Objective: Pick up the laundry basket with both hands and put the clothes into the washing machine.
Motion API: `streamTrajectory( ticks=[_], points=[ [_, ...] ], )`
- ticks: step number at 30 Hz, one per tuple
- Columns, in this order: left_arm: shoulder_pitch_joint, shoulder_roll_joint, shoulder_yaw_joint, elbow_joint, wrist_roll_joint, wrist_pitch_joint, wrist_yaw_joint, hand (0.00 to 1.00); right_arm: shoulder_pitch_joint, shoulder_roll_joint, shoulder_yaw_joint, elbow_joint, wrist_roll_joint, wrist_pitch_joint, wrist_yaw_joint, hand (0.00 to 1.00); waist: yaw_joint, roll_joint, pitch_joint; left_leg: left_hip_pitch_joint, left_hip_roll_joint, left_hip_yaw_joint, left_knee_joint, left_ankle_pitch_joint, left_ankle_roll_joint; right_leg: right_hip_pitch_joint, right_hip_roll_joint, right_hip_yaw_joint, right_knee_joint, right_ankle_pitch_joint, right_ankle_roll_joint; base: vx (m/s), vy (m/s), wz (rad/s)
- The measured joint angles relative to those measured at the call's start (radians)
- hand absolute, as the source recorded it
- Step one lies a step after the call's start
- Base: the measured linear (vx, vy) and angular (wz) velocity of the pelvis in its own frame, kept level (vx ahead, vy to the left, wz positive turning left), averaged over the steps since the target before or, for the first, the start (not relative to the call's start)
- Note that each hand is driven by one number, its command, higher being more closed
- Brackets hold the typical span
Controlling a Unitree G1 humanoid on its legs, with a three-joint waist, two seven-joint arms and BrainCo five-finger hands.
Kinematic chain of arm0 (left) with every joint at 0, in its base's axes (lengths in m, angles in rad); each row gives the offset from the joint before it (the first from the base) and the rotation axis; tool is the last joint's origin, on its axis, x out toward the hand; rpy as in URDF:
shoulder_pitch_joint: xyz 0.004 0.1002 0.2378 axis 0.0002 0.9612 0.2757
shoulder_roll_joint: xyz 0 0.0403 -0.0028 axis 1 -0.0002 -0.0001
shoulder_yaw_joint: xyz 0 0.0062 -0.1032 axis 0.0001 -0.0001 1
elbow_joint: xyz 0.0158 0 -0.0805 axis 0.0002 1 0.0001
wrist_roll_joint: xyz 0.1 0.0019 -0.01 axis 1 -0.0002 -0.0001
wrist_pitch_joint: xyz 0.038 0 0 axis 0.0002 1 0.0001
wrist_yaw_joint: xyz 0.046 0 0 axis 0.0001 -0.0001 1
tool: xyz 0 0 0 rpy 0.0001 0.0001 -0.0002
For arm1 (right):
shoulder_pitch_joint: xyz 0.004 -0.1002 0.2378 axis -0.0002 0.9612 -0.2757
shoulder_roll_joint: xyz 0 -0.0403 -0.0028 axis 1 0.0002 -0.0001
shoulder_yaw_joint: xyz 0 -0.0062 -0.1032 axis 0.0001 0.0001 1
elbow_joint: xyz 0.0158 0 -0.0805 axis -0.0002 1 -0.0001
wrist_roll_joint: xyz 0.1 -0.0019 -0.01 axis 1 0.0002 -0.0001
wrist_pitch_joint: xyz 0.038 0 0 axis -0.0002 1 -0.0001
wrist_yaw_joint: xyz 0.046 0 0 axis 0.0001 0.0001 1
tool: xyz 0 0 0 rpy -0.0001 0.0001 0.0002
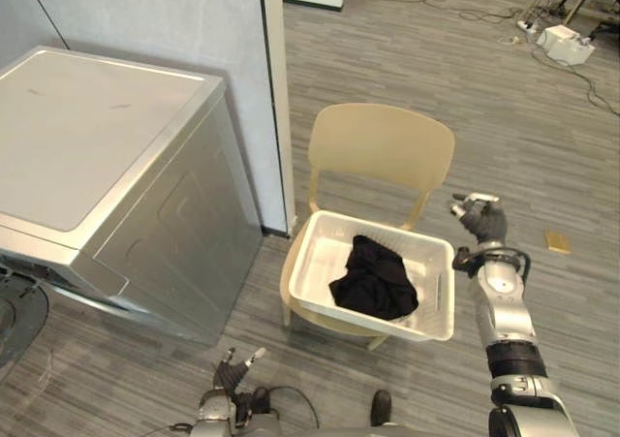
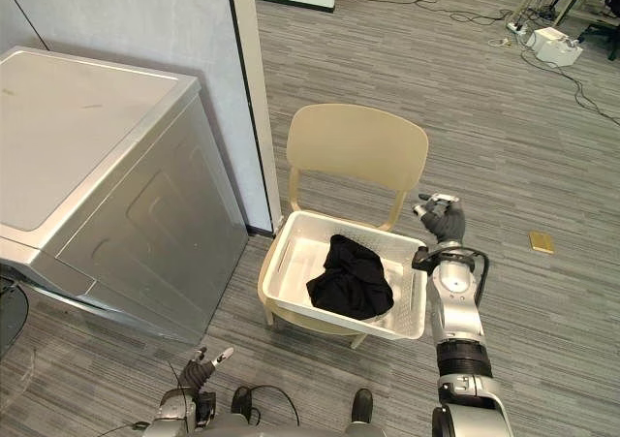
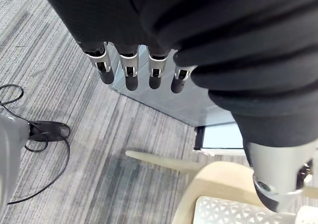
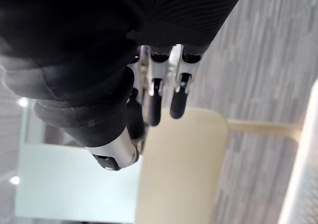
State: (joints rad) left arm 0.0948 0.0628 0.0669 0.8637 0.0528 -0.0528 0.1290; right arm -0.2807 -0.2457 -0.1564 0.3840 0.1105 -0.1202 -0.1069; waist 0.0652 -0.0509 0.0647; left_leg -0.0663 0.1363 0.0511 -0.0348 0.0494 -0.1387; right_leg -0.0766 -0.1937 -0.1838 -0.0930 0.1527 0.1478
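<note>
A white laundry basket (image 1: 302,263) rests on the seat of a beige chair (image 1: 383,146), with a black garment (image 1: 373,280) bunched inside it. To the left stands a silver washing machine (image 1: 97,137) with its round front door open. My right hand (image 1: 481,219) is raised just right of the basket's far right corner, apart from the rim, with relaxed fingers (image 4: 176,95) that hold nothing. My left hand (image 1: 232,371) is held by my side, well above the floor, in front of the chair's left side. Its fingers (image 3: 131,75) are straight and empty.
A grey partition wall (image 1: 194,30) rises behind the washer and beside the chair. A small tan block (image 1: 557,241) lies on the floor to the right. Cables and a white box (image 1: 567,42) sit at the far right. Open floor surrounds the chair.
</note>
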Motion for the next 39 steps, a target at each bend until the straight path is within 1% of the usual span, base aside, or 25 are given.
streamTrajectory(
  ticks=[3, 5, 7, 9, 10, 12, 15, 17, 20, 22, 26, 28, 29, 30, 32, 37, 39],
  points=[
    [0.002, 0.002, -0.024, 0.015, 0.008, 0.0, -0.009, 0.0, 0.005, -0.012, 0.059, 0.041, -0.006, 0.009, 0.038, 0.0, 0.0, 0.009, 0.006, -0.028, -0.001, -0.016, 0.01, 0.0, 0.0, -0.015, 0.0, -0.009, 0.003, 0.002, 0.0, -0.02, 0.002, 0.12],
    [-0.001, 0.001, -0.037, 0.016, 0.011, 0.0, -0.02, 0.0, 0.004, -0.03, 0.097, 0.054, -0.019, 0.011, 0.064, 0.0, 0.002, 0.019, 0.028, -0.044, -0.002, -0.028, 0.021, 0.0, 0.0, -0.019, -0.001, -0.019, 0.004, 0.003, 0.0, -0.02, 0.001, 0.17],
    [-0.012, 0.002, -0.037, 0.016, 0.021, -0.002, -0.021, 0.0, -0.003, -0.053, 0.15, 0.091, -0.041, 0.011, 0.091, 0.0, 0.003, 0.029, 0.064, -0.071, -0.002, -0.049, 0.044, -0.002, -0.002, -0.023, -0.001, -0.036, 0.008, 0.003, 0.0, -0.06, -0.004, 0.2],
    [-0.041, 0.005, -0.036, 0.017, 0.021, -0.003, -0.02, 0.0, -0.054, -0.067, 0.206, 0.158, -0.045, 0.014, 0.114, 0.0, 0.005, 0.035, 0.117, -0.122, -0.001, -0.059, 0.078, -0.003, -0.002, -0.062, -0.001, -0.037, 0.027, 0.006, -0.003, -0.1, -0.004, 0.09],
    [-0.048, 0.007, -0.036, 0.018, 0.021, -0.003, -0.02, 0.0, -0.068, -0.068, 0.215, 0.173, -0.046, 0.014, 0.115, 0.0, 0.005, 0.037, 0.128, -0.135, -0.001, -0.061, 0.087, -0.003, -0.002, -0.073, -0.001, -0.036, 0.03, 0.007, -0.004, -0.12, 0.002, 0.02],
    [-0.076, 0.017, -0.037, 0.018, 0.02, -0.003, -0.019, 0.0, -0.128, -0.069, 0.237, 0.242, -0.073, 0.016, 0.123, 0.0, 0.006, 0.038, 0.179, -0.171, 0.0, -0.066, 0.118, -0.007, -0.002, -0.099, 0.0, -0.034, 0.041, 0.01, -0.006, -0.1, 0.005, 0.0],
    [-0.088, 0.021, -0.035, 0.01, 0.019, -0.016, -0.016, 0.0, -0.17, -0.074, 0.249, 0.279, -0.09, 0.018, 0.128, 0.0, 0.006, 0.041, 0.221, -0.187, 0.0, -0.069, 0.136, -0.011, -0.002, -0.106, 0.0, -0.034, 0.042, 0.014, -0.008, -0.06, 0.003, 0.01],
    [-0.1, 0.021, -0.036, 0.01, 0.019, -0.023, -0.013, 0.0, -0.203, -0.077, 0.251, 0.304, -0.116, 0.019, 0.127, 0.0, 0.009, 0.044, 0.233, -0.222, 0.001, -0.07, 0.156, -0.015, -0.001, -0.134, 0.001, -0.032, 0.044, 0.021, -0.011, -0.05, 0.002, -0.05],
    [-0.119, 0.021, -0.037, 0.006, 0.018, -0.026, -0.011, 0.0, -0.266, -0.081, 0.249, 0.367, -0.129, 0.022, 0.101, 0.0, 0.008, 0.047, 0.269, -0.253, 0.001, -0.07, 0.174, -0.016, 0.0, -0.16, 0.002, -0.029, 0.047, 0.028, -0.013, -0.05, -0.006, -0.04],
    [-0.128, 0.021, -0.037, -0.003, 0.018, -0.032, 0.007, 0.0, -0.295, -0.084, 0.231, 0.405, -0.157, 0.038, 0.079, 0.0, 0.009, 0.049, 0.287, -0.272, 0.002, -0.072, 0.183, -0.016, 0.001, -0.175, 0.002, -0.029, 0.054, 0.029, -0.013, -0.02, -0.005, -0.01],
    [-0.143, 0.022, -0.037, -0.018, 0.017, -0.033, 0.01, 0.0, -0.354, -0.091, 0.2, 0.469, -0.162, 0.055, 0.039, 0.0, 0.01, 0.049, 0.326, -0.29, 0.005, -0.073, 0.22, -0.035, 0.002, -0.179, 0.005, -0.026, 0.059, 0.031, -0.015, -0.01, 0.0, -0.01],
    [-0.145, 0.022, -0.037, -0.033, 0.017, -0.033, 0.023, 0.0, -0.372, -0.103, 0.189, 0.479, -0.163, 0.059, 0.02, 0.0, 0.016, 0.049, 0.33, -0.309, 0.005, -0.072, 0.234, -0.041, 0.004, -0.198, 0.005, -0.02, 0.068, 0.031, -0.015, -0.02, 0.0, -0.06],
    [-0.147, 0.021, -0.037, -0.043, 0.017, -0.037, 0.026, 0.0, -0.397, -0.114, 0.177, 0.5, -0.166, 0.06, 0.012, 0.0, 0.019, 0.049, 0.348, -0.314, 0.006, -0.072, 0.247, -0.047, 0.005, -0.201, 0.005, -0.018, 0.074, 0.031, -0.015, -0.02, -0.002, -0.07],
    [-0.156, 0.021, -0.037, -0.05, 0.017, -0.04, 0.027, 0.0, -0.416, -0.128, 0.16, 0.523, -0.178, 0.06, 0.003, 0.0, 0.029, 0.05, 0.36, -0.324, 0.007, -0.07, 0.26, -0.052, 0.006, -0.209, 0.006, -0.014, 0.077, 0.031, -0.015, -0.02, -0.002, -0.06],
    [-0.162, 0.021, -0.037, -0.066, 0.015, -0.044, 0.027, 0.0, -0.45, -0.14, 0.144, 0.563, -0.197, 0.061, -0.008, 0.0, 0.031, 0.049, 0.379, -0.337, 0.008, -0.073, 0.277, -0.06, 0.007, -0.212, 0.006, -0.015, 0.08, 0.031, -0.015, -0.04, 0.0, -0.02],
    [-0.167, 0.021, -0.037, -0.105, -0.003, -0.046, 0.032, 0.0, -0.518, -0.151, 0.143, 0.628, -0.223, 0.064, -0.022, 0.0, 0.041, 0.049, 0.388, -0.423, 0.016, -0.082, 0.339, -0.081, 0.01, -0.267, 0.012, -0.022, 0.092, 0.031, -0.016, -0.02, 0.004, -0.01],
    [-0.179, 0.02, -0.038, -0.113, -0.003, -0.05, 0.047, 0.0, -0.532, -0.158, 0.144, 0.646, -0.231, 0.065, -0.024, 0.0, 0.06, 0.049, 0.389, -0.456, 0.02, -0.107, 0.356, -0.084, 0.008, -0.278, 0.02, -0.042, 0.092, 0.031, -0.016, 0.02, -0.01, 0.17]
  ],
)
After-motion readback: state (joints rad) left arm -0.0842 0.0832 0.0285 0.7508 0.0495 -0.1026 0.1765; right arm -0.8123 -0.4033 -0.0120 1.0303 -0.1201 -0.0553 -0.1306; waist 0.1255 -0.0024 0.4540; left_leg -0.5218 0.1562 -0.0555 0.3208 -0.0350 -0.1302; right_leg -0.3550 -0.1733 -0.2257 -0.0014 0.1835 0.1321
